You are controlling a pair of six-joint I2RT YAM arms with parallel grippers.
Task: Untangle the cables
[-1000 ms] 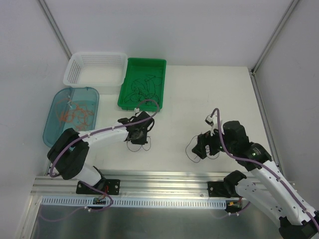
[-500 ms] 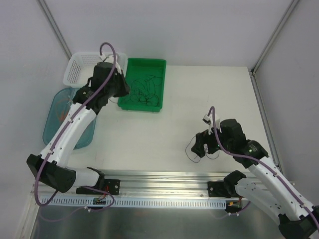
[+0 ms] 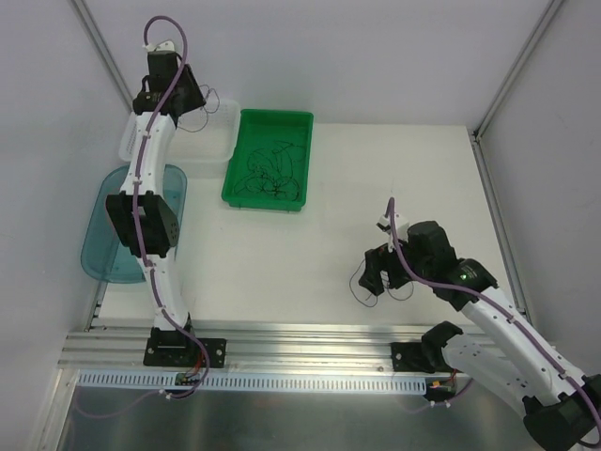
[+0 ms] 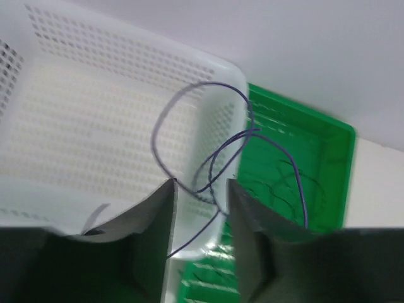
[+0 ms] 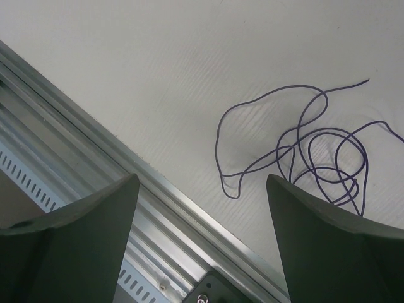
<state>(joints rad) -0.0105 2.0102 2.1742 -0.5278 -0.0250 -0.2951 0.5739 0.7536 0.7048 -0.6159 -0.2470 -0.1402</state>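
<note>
My left gripper [image 3: 194, 101] is raised over the right end of the white basket [image 3: 218, 143]. In the left wrist view its fingers [image 4: 201, 183] stand apart, open. A thin purple cable [image 4: 155, 136] loops loosely through the gap and out over the basket wall [image 4: 63, 126] and the green tray [image 4: 315, 151]. My right gripper [image 3: 376, 280] hovers open near the front edge. A curled purple cable [image 5: 293, 147] lies on the table just beyond its wide-spread fingers [image 5: 202, 178]. More dark cables [image 3: 272, 169] lie tangled in the green tray [image 3: 275, 114].
A blue translucent tray [image 3: 94, 249] sits at the left edge, partly behind the left arm. The aluminium rail [image 3: 310, 338] runs along the near edge, right under the right gripper. White walls close in the back and sides.
The left arm swung from the middle of the table up to the white basket, carrying a purple cable, and its jaws have parted. The right arm has barely shifted.
</note>
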